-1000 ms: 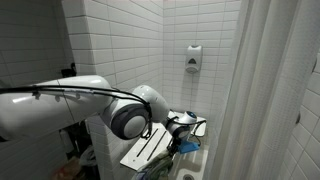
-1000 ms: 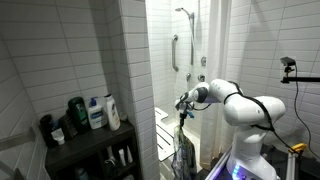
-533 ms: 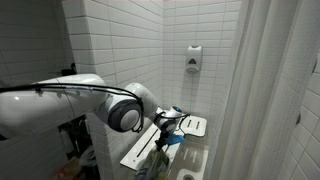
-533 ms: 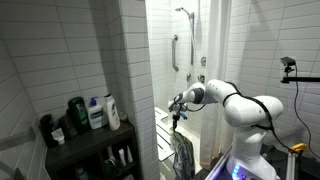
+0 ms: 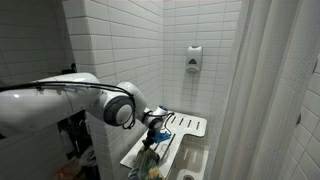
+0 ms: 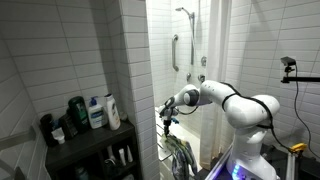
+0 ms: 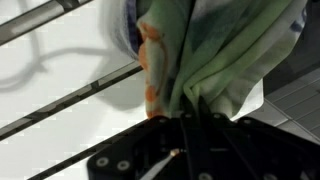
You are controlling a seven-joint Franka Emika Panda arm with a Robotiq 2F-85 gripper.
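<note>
The end effector (image 5: pixel 152 122) is clamped narrow on the top of a cloth (image 5: pixel 149 160), a bunched green fabric with orange and blue patches. The cloth hangs down from the fingers, as both exterior views show (image 6: pixel 180 155). In the wrist view the fingers pinch the gathered folds of the cloth (image 7: pixel 220 50) where they meet the end effector (image 7: pixel 188 112).

The cloth hangs at the near left edge of a white slatted shower seat (image 5: pixel 187 126) fixed to the tiled wall. Its lower part drops below the seat's edge. In the wrist view the seat (image 7: pixel 60 110) lies just behind the cloth; I cannot tell whether they touch.

On the far wall above the seat is a soap dispenser (image 5: pixel 193 58), and a white curtain (image 5: pixel 275 90) hangs at the right. In an exterior view a shelf (image 6: pixel 85 138) at the left carries several bottles (image 6: pixel 97 112), well apart from the cloth. A grab bar (image 6: pixel 174 50) is on the far shower wall.
</note>
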